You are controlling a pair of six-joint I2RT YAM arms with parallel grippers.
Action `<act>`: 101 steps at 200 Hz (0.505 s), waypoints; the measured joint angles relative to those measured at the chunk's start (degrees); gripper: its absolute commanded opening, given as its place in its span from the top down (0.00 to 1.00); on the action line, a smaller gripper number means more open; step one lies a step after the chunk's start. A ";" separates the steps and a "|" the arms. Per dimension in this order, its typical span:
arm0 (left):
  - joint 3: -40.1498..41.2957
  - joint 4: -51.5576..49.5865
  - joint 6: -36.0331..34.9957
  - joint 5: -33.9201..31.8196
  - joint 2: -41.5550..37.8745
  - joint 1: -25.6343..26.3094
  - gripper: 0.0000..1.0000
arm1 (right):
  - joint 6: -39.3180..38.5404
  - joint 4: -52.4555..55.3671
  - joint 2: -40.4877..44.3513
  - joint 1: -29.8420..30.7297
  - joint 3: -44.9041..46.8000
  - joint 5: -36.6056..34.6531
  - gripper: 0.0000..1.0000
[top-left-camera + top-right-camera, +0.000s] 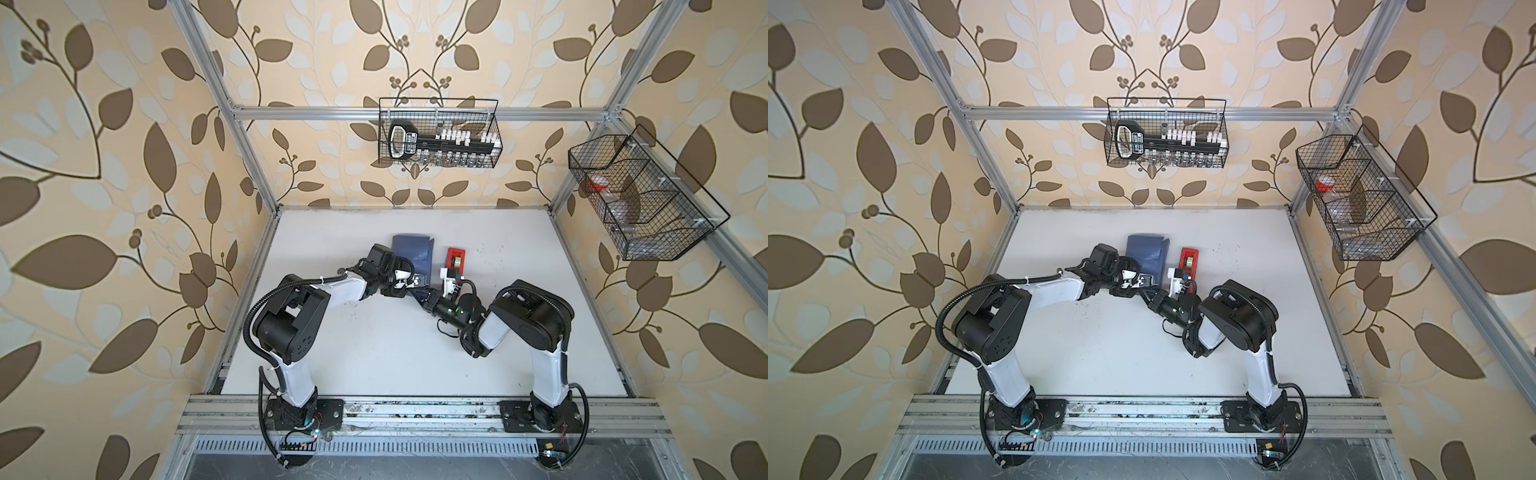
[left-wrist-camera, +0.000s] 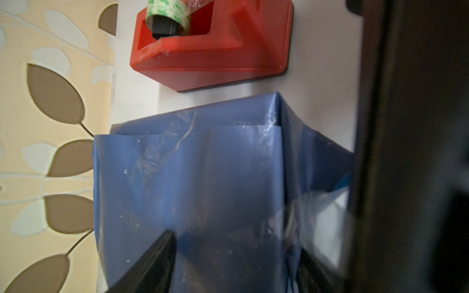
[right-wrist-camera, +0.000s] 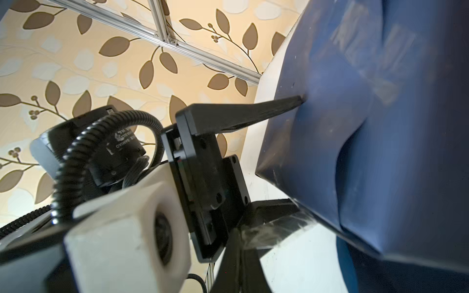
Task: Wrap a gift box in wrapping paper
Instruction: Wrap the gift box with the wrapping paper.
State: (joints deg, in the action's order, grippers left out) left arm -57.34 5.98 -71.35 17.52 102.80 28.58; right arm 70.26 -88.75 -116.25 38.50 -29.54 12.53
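The gift box is hidden under the wrapping paper (image 1: 409,251) (image 1: 1144,251), a dark-blue wrapped parcel on the white table. Old clear tape shows on its top (image 2: 215,165). My left gripper (image 1: 417,282) (image 2: 236,238) stands open at the parcel's near end. One of its fingertips (image 3: 300,100) pokes into the folded paper (image 3: 368,126) there. My right gripper (image 1: 422,293) (image 3: 239,230) is shut just beside it, pinching a strip of clear tape (image 3: 274,227) that runs to the parcel's lower corner. The same tape (image 2: 322,223) shows blurred in the left wrist view.
A red tape dispenser (image 1: 456,259) (image 2: 215,50) stands just right of the parcel. A wire basket (image 1: 438,133) hangs on the back wall and another (image 1: 636,199) on the right frame. The table (image 1: 374,353) ends at metal rails.
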 measured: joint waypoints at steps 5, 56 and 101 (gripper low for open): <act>0.00 0.02 0.00 0.00 0.00 0.00 0.28 | -0.20 0.31 0.00 0.07 0.00 0.24 1.00; 0.00 0.04 0.09 -0.02 0.02 0.00 0.29 | -2.43 5.97 0.00 1.49 0.00 2.62 1.00; -0.17 -0.11 0.46 0.04 0.02 0.00 0.33 | -3.45 11.39 -0.24 1.84 0.00 2.49 1.00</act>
State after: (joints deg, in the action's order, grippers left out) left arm -57.52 5.87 -70.89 17.56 102.83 28.58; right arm 66.81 -77.36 -116.49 40.34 -29.54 15.03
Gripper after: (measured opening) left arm 0.677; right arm 0.047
